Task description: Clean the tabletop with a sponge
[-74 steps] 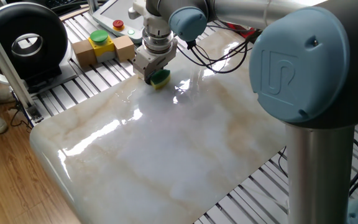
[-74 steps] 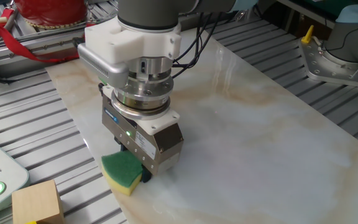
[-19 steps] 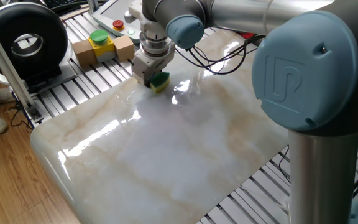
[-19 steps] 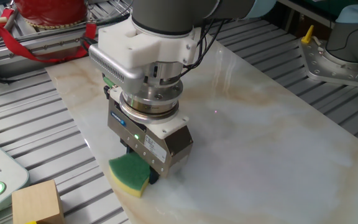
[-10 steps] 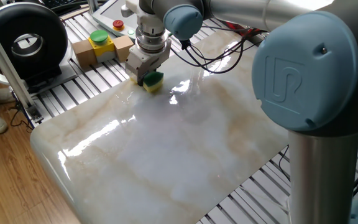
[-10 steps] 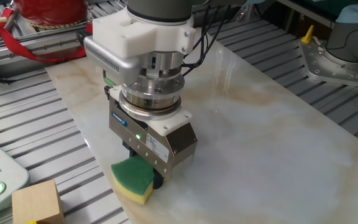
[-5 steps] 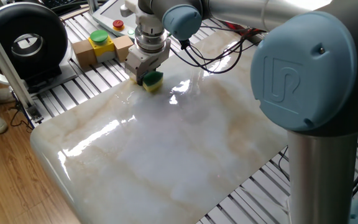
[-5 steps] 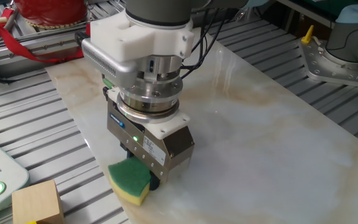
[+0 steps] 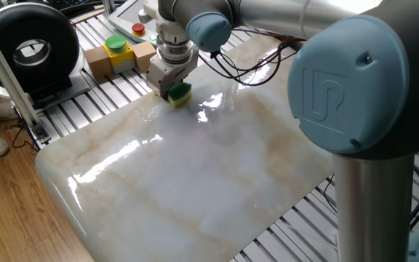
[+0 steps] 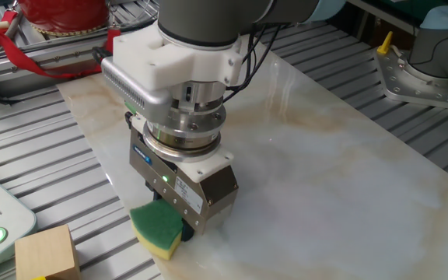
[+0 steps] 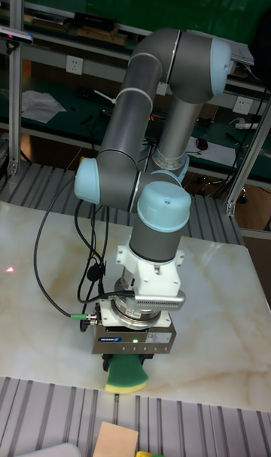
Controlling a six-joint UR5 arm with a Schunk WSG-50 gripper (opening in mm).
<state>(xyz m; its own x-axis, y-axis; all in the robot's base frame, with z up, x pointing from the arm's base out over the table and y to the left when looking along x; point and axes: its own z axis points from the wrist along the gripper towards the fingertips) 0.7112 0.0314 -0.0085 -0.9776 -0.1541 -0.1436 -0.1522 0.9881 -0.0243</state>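
The tabletop (image 9: pixel 217 167) is by far the largest thing here, a glossy marble-look slab with faint brown veins, and almost all of it lies well away from where the arm is working. The likely failure on that scale is incomplete cleaning: if the strokes stay in this one corner, most of the slab goes unwiped.

The slab sits on a ribbed metal slat surface (image 10: pixel 45 155). The sponge is right at the slab's edge beside those slats, so a stroke carried too far outward could push it off the rim, where it might catch in a gap or tear.

The tool (image 10: pixel 173 225) is clenched on the sponge, pointing straight down, with its housing low over the stone. Pressing harder would squash the foam and could bring the metal fingers into contact with the slab.

Wooden blocks (image 9: pixel 98 60) on either side of a yellow-and-green button stand near that same corner; a wide sweep in that direction could knock them.

The sponge (image 10: pixel 155 228), green layer over yellow foam, appears to rest on the tabletop and sticks out to one side of the jaws. Held that far off-centre, drag against the surface could twist it or pull it loose.
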